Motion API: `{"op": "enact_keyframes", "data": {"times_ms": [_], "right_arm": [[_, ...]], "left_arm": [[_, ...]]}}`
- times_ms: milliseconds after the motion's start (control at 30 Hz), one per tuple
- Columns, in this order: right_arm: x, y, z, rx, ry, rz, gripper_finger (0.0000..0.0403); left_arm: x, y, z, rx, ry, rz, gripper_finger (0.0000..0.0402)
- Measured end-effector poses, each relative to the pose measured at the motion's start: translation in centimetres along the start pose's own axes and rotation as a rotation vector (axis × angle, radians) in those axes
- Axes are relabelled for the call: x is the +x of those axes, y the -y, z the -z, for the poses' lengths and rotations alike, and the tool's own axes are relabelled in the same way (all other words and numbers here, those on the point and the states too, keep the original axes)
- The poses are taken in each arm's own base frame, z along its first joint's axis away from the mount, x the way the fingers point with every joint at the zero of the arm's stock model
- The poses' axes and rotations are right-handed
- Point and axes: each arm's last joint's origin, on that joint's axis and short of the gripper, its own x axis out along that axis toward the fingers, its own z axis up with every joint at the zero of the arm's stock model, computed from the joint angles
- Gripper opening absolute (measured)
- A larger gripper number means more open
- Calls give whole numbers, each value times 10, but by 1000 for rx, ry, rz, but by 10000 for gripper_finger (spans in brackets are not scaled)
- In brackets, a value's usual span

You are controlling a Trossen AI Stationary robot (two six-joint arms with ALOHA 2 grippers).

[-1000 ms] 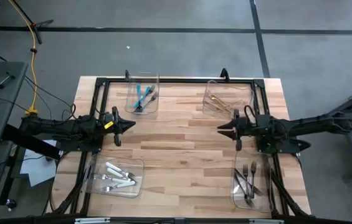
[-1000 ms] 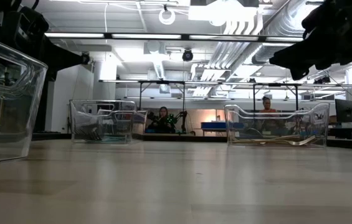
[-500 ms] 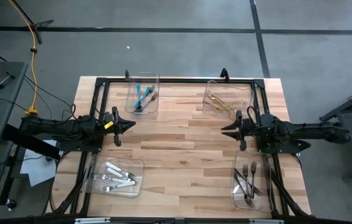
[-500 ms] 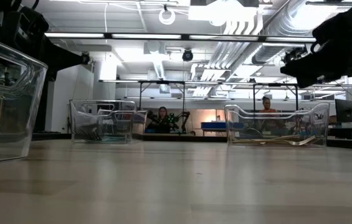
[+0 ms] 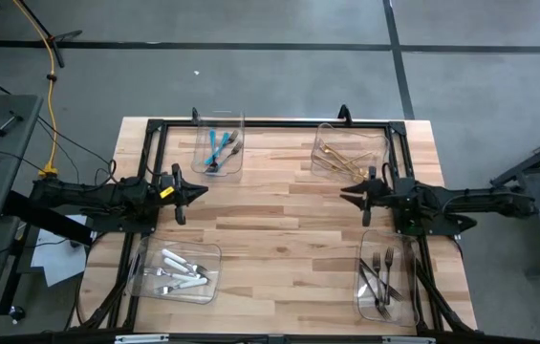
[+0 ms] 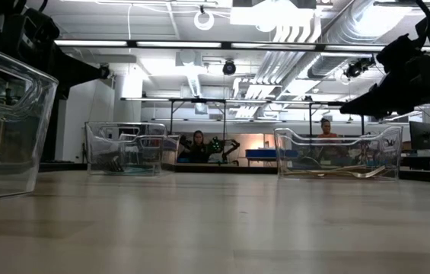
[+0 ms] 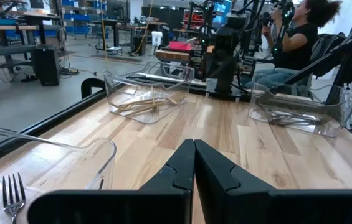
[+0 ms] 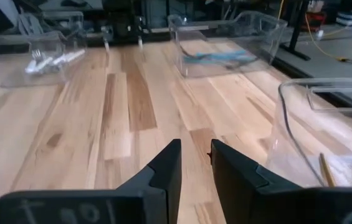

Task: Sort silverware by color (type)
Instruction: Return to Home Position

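Note:
The silverware lies sorted in four clear bins: teal-handled pieces (image 5: 216,147) at the far left, gold ones (image 5: 343,156) at the far right, white-handled ones (image 5: 182,270) at the near left, dark steel forks (image 5: 380,273) at the near right. My left gripper (image 5: 200,188) hovers shut over the table's left side, pointing right (image 7: 194,148). My right gripper (image 5: 346,196) hovers over the right side and points left. Its fingers (image 8: 194,151) stand a narrow gap apart with nothing between them. Neither gripper is touching any piece.
A black frame (image 5: 270,124) runs along the table's edges. Bare wood (image 5: 270,220) lies between the four bins. In the low view a tall bin wall (image 6: 1,122) stands close at the left. People sit at benches in the room behind (image 6: 197,144).
My right gripper has drawn back toward the table's right edge and sunk a little, its fingers tipping slightly down as the arm folded in. My left arm has kept still, and nothing in the bins has moved.

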Motion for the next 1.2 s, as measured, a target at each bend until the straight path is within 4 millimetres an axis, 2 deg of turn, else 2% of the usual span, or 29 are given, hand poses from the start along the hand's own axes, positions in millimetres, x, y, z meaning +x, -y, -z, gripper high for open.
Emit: {"op": "enact_keyframes", "data": {"times_ms": [300, 567, 700, 1200], "right_arm": [[-2, -1, -2, 1, 22, -18, 82], [-21, 1, -20, 41, 283, -33, 82], [-24, 1, -29, 56, 382, -41, 82], [-22, -4, -23, 44, 316, -81, 82]], "left_arm": [[-9, -1, -11, -39, 122, 17, 3], [-9, -1, -13, -47, 148, 23, 3], [-8, -1, -9, -36, 114, 24, 3], [-8, -1, -8, -30, 96, 29, 3]]}}
